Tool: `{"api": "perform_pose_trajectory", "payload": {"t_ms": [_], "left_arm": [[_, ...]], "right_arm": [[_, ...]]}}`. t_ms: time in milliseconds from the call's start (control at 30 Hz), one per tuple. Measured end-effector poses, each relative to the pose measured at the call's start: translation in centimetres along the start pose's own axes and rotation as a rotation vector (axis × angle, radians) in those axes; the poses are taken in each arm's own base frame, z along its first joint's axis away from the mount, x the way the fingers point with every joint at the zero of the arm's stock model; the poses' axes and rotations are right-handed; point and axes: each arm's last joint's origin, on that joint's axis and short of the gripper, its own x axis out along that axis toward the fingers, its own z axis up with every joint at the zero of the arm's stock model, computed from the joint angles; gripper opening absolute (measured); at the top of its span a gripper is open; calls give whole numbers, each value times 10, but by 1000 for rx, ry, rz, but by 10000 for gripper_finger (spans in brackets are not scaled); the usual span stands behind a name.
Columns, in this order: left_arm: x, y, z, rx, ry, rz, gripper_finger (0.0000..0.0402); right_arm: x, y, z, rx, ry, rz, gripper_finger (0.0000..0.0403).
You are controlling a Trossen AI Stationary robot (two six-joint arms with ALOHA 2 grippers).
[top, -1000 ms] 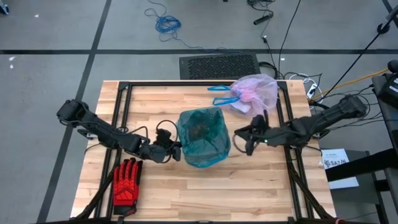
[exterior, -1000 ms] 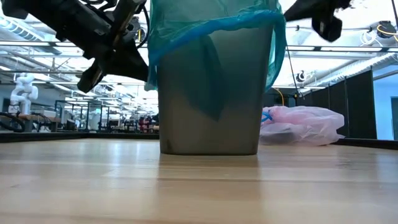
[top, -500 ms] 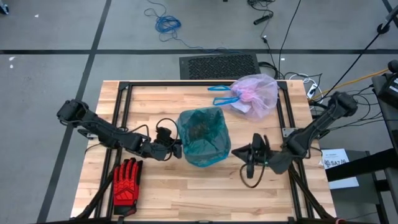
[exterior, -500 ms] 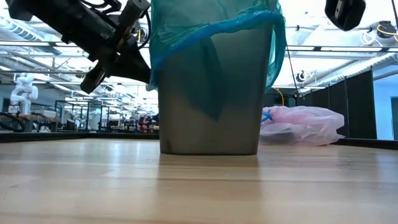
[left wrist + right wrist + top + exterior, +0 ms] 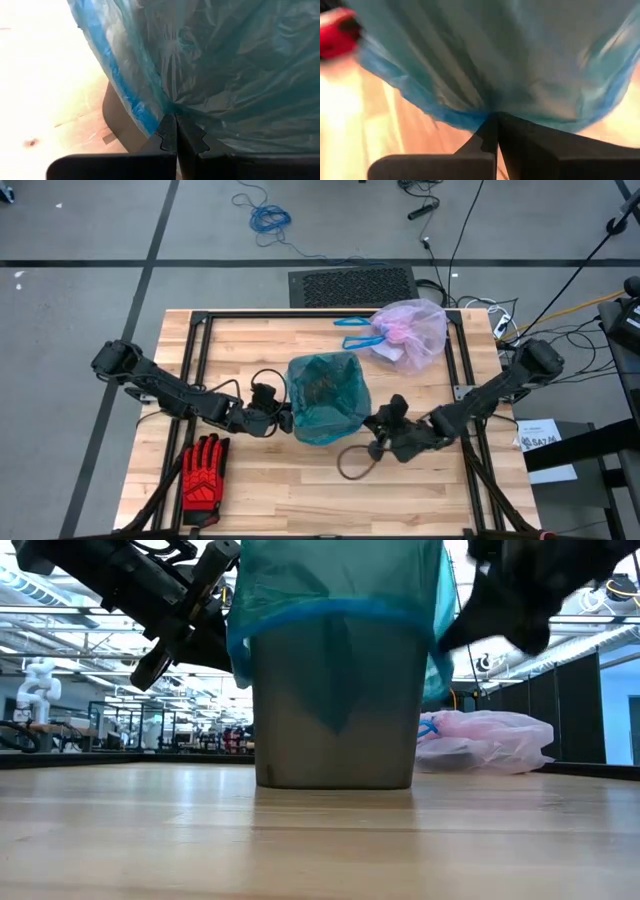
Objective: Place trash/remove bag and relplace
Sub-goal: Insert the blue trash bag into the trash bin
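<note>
The pale pink-lavender plastic bag (image 5: 412,330), already pulled and tied off, lies at the table's far right. A teal-blue plastic liner (image 5: 327,395) now drapes the grey bin (image 5: 335,705), leaving only its fitting. The left gripper (image 5: 175,131) pinches the liner's left hem; the right gripper (image 5: 496,125), fingers together, only presses against its right side.

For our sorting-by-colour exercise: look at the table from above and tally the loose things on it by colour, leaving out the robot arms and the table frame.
Teal-blue: 1, the teal-blue bag lining the bin.
Pink-lavender: 1, the pink bag, knotted, at the far right corner.
Red and black: 1, the work glove near the front left.
Grey: 1, the bin under the teal liner.
Total: 4
</note>
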Motion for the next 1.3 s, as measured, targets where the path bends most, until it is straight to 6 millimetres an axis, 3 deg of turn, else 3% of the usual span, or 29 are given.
{"api": "perform_pose_trajectory", "payload": {"t_ms": [167,267,367,533,633,767,933,1133,1300], "left_arm": [[0,1,-1,10,5,11,0],[0,2,-1,16,9,20,0],[0,2,-1,16,10,20,0],[0,2,-1,17,11,20,0],[0,2,-1,17,11,20,0],[0,2,-1,17,9,21,0],[0,3,-1,34,6,23,0],[0,3,-1,35,6,23,0],[0,3,0,35,6,22,0]], "right_arm": [[21,-1,-15,4,120,-9,0],[17,2,-18,18,143,23,0],[-3,8,-14,35,125,96,0],[-50,5,11,160,-22,179,0],[-74,-15,26,239,-112,119,0],[-83,-51,42,359,-250,-66,0],[-68,-69,62,433,-255,-132,0],[-30,-57,78,347,-152,38,0],[-3,-52,73,329,-74,65,0]]}}
